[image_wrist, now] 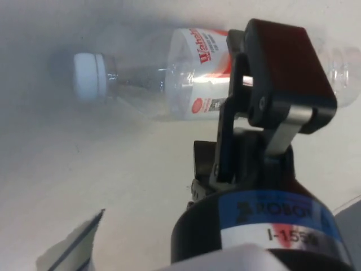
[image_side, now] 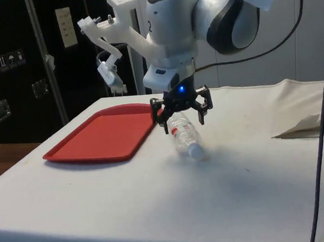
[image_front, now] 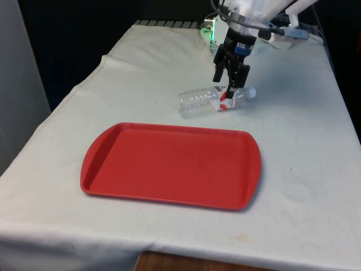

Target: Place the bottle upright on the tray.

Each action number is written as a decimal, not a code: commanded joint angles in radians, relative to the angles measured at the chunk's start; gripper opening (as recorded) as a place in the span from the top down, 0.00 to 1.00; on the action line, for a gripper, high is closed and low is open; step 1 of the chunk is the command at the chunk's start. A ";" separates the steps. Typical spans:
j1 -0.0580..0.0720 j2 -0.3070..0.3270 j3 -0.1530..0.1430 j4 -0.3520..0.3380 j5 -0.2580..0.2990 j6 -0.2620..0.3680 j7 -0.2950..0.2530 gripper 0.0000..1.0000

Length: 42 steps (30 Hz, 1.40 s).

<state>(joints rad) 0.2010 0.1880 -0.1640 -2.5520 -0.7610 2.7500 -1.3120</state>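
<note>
A clear plastic bottle [image_front: 197, 102] with a white cap and a red-and-white label lies on its side on the white cloth, just beyond the far edge of the red tray [image_front: 169, 165]. Its cap points to the front view's right. My gripper [image_front: 224, 88] hangs over the label end, open, with one finger on each side of the bottle [image_side: 187, 138]. In the side view the gripper [image_side: 182, 119] has its tips level with the top of the bottle, beside the empty tray [image_side: 101, 136]. The wrist view has the bottle [image_wrist: 192, 68] lying crosswise behind one black finger [image_wrist: 279, 73].
White cloth [image_front: 304, 186] covers the table on all sides of the tray. A small device with a green light [image_front: 208, 32] sits at the far end, with cables near it. The cloth bunches into a fold [image_side: 307, 115] at the side view's right.
</note>
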 commanded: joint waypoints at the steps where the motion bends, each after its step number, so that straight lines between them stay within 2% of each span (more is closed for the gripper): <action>1: 0.010 -0.008 -0.015 0.012 -0.051 -0.008 0.042 0.00; 8: 0.009 -0.012 -0.014 0.010 -0.156 -0.011 0.144 0.00; 9: 0.000 0.000 -0.002 0.001 -0.111 -0.001 0.107 0.00; 10: 0.009 -0.012 -0.014 0.010 -0.169 -0.012 0.156 0.00; 15: 0.009 -0.017 -0.011 0.009 -0.247 -0.025 0.229 0.00; 16: 0.009 -0.017 -0.011 0.009 -0.259 -0.028 0.240 0.00; 17: 0.000 -0.005 -0.003 0.001 -0.220 -0.018 0.208 0.00; 18: 0.009 -0.018 -0.010 0.008 -0.271 -0.030 0.251 0.00; 22: 0.008 -0.020 -0.008 0.007 -0.329 -0.042 0.307 0.00; 23: 0.008 -0.020 -0.008 0.007 -0.329 -0.042 0.307 0.00; 24: 0.009 -0.020 -0.007 0.008 -0.353 -0.049 0.330 0.00; 25: 0.001 -0.008 -0.002 0.002 -0.323 -0.036 0.303 0.00; 26: 0.009 -0.020 -0.006 0.008 -0.365 -0.052 0.340 0.00; 30: 0.010 -0.017 0.002 0.012 -0.420 -0.069 0.394 0.00; 32: 0.010 -0.015 0.007 0.013 -0.440 -0.077 0.415 0.00; 33: 0.001 -0.008 0.010 0.006 -0.414 -0.066 0.391 0.00; 34: 0.009 -0.015 0.009 0.014 -0.449 -0.080 0.425 0.00; 38: 0.010 -0.011 0.021 0.017 -0.496 -0.101 0.473 0.00; 40: 0.010 -0.010 0.027 0.019 -0.513 -0.111 0.493 0.00; 41: 0.002 -0.006 0.029 0.011 -0.490 -0.103 0.470 0.00; 42: 0.010 -0.009 0.029 0.019 -0.522 -0.115 0.502 0.00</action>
<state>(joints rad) 0.2030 0.1830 -0.1320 -2.5410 -1.2610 2.6430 -0.8310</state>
